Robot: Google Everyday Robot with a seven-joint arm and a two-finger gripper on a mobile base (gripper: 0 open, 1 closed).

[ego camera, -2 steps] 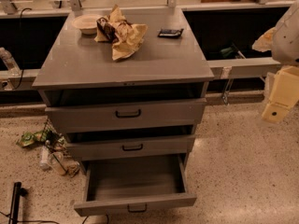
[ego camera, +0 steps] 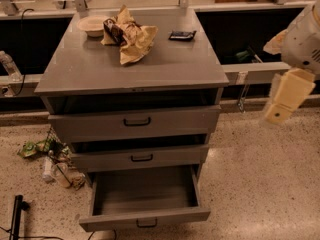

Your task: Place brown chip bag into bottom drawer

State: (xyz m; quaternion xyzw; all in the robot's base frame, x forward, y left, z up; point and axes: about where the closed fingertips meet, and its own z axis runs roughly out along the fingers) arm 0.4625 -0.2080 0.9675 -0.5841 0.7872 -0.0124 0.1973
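The brown chip bag [ego camera: 129, 36] lies crumpled on the grey cabinet top [ego camera: 135, 66], toward the back left, next to an off-white bowl [ego camera: 92, 24]. The bottom drawer [ego camera: 144, 196] is pulled open, and its plain grey inside holds nothing. My gripper [ego camera: 281, 101] hangs at the right edge of the view, off to the right of the cabinet and well away from the bag. It holds nothing that I can see.
A small flat black packet [ego camera: 182, 34] lies at the back right of the cabinet top. The two upper drawers [ego camera: 136, 121] are slightly ajar. Litter and bottles [ego camera: 50, 159] lie on the speckled floor left of the cabinet. A black pole base [ego camera: 17, 209] stands at bottom left.
The view has not shifted. My gripper stays at the right, about where it was. The bag and drawers have not moved.
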